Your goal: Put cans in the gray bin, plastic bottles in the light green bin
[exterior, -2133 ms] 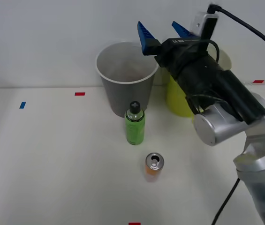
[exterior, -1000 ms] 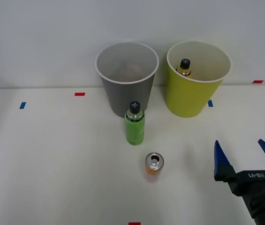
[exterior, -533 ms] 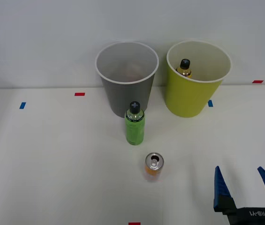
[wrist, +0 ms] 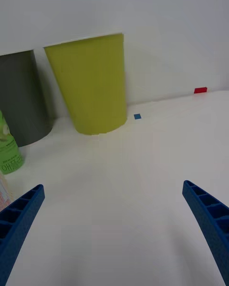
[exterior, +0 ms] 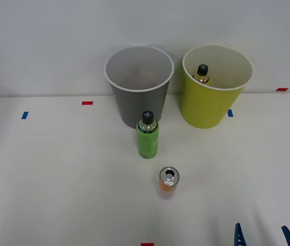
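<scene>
At the top centre of the front view stand two bins side by side on the white worktop point(exterior: 57, 169), against a pale wall. The gray bin point(exterior: 137, 102) is on the left, round and tapered, with a pale rim; what lies in it I cannot make out beyond a faint smudge of colour low inside. Just right of it is the green bin point(exterior: 206, 105), yellow-green outside and cream within. An amber bottle point(exterior: 201, 73) with a black cap stands inside it, near the far wall, only its neck and shoulders showing above the rim.

In the middle of the frame, just in front of the gray bin, a green bottle point(exterior: 148, 135) stands upright, bright green with a label and a black screw cap. Below it and slightly to the right, apart from it, an orange can point(exterior: 169, 182) stands upright, its silver pull-tab top facing the camera.

At the lower right edge of the front view, the two blue tips of the claw point(exterior: 263, 234) poke up, set wide apart with nothing between them. In the wrist view the ribbed fingers point(wrist: 21, 219) sit at the two lower corners, with bare worktop between, the green bin straight ahead and the gray bin beside it at the edge.

Small tape marks point(exterior: 87, 103), red and blue, dot the worktop.
</scene>
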{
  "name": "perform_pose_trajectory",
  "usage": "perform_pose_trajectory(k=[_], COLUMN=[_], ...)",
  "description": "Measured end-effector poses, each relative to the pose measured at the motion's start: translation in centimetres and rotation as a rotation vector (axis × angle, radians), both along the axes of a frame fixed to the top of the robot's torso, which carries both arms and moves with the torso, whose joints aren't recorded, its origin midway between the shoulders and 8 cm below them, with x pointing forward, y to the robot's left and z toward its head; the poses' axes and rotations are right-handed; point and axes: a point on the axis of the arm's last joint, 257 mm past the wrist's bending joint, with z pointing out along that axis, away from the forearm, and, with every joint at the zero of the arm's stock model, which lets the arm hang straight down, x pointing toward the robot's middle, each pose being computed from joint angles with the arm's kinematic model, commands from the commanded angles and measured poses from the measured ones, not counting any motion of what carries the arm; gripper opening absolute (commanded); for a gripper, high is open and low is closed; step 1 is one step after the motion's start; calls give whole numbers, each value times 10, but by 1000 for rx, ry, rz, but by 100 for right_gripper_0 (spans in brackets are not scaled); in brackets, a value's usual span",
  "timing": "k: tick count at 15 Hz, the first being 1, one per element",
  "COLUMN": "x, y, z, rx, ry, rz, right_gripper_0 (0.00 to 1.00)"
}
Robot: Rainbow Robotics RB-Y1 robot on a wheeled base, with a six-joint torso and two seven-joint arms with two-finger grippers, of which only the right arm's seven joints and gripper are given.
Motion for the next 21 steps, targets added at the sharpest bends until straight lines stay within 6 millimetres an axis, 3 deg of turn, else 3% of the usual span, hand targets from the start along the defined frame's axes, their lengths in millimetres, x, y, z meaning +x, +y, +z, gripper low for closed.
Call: perform_pose_trajectory(k=[9,14,21], x=[-22,-23,-32], y=[0,6,10], z=[-13,-11,-16], rx=[36,-81,-85], ry=[25,20,42], rz=[-5,16,27], right_gripper_0=[100,100,100])
